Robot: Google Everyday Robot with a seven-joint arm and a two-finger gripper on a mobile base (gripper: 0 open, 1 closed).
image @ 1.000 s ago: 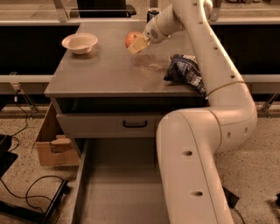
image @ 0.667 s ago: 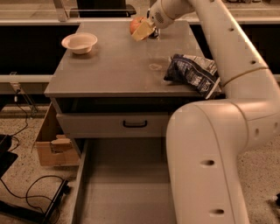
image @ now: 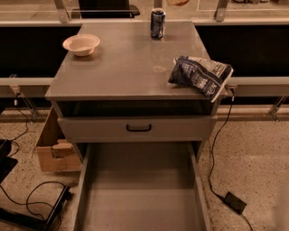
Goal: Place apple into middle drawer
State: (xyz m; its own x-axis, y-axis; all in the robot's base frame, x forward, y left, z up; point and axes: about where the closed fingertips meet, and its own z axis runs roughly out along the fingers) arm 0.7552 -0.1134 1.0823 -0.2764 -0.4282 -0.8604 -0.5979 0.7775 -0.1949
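Observation:
The apple [image: 178,2] shows only as a reddish-orange sliver at the top edge, above the back of the cabinet top. My gripper is out of the frame, above that top edge, and only a blurred bit of the arm shows at the lower right edge. The middle drawer [image: 140,198] is pulled out at the bottom of the view. It is a long grey metal tray with low side walls and nothing in it.
On the grey cabinet top [image: 131,67] stand a cream bowl [image: 81,44] at the back left, a dark soda can [image: 157,23] at the back and a chip bag [image: 201,74] overhanging the right edge. A shut drawer front with a black handle [image: 138,128] sits above the tray. A cardboard box [image: 54,151] and cables lie on the floor.
The arm has lifted the apple from above the cabinet top up and out of the frame. The arm no longer covers the right side, and the can now shows.

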